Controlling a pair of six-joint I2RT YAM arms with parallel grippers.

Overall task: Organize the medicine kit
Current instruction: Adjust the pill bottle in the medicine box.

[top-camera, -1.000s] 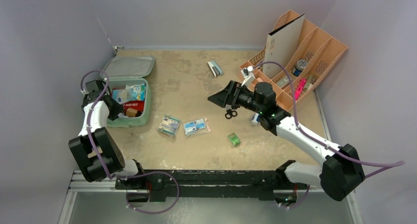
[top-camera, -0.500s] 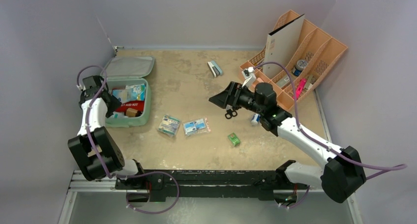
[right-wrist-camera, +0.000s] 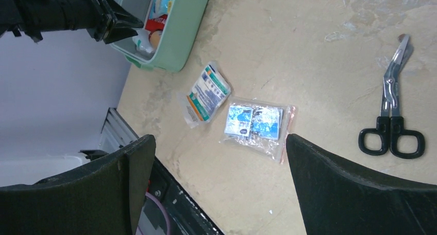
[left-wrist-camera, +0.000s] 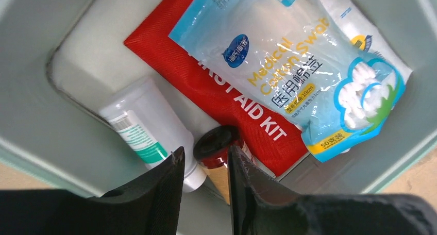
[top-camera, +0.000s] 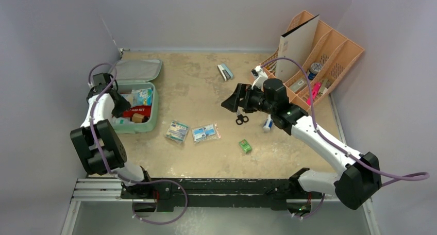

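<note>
Left end effector point(left-wrist-camera: 204, 165) farther back, nose-down over medicine kit point(top-camera: 139, 128)

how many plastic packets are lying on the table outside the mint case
2. A blue-and-white packet lies just right of the medicine kit; a clear zip bag of blue sachets lies right of that, apart.
</note>
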